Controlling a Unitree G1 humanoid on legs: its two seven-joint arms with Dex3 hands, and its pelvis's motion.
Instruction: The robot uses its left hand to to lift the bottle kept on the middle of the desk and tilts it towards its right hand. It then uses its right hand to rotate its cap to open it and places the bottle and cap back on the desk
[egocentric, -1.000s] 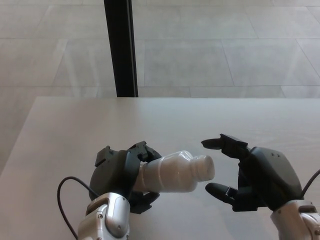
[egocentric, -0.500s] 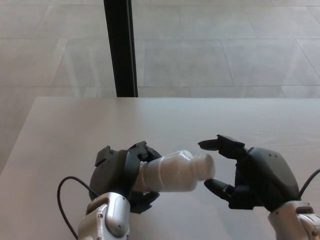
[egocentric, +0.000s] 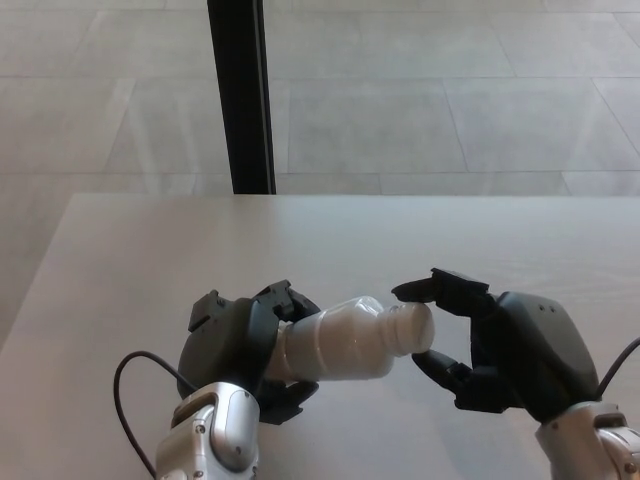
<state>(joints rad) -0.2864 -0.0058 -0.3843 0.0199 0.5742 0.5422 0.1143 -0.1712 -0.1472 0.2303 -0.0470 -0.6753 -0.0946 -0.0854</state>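
Overhead, surface: a pale, matte tabletop (egocentric: 420, 240) fills the lower part of the head view; its far edge runs straight across the picture.
Room: beyond that edge lies a floor of large light tiles (egocentric: 450, 110), with a black upright post (egocentric: 240, 95) rising just behind the tabletop's far edge.
Open room: the far half of the tabletop and both of its sides lie bare.
Bottle: a white plastic bottle (egocentric: 335, 343) is held above the near part of the tabletop, tipped onto its side.
Axis: its long axis runs left to right, the cap (egocentric: 408, 329) pointing toward the robot's right.
Left hand (egocentric: 240, 350): wrapped around the bottle's base end.
Right hand (egocentric: 490, 350): fingers spread, one tip above the cap and one below it, at or just off its surface.
Cable (egocentric: 135, 385): a thin black loop beside the left wrist.
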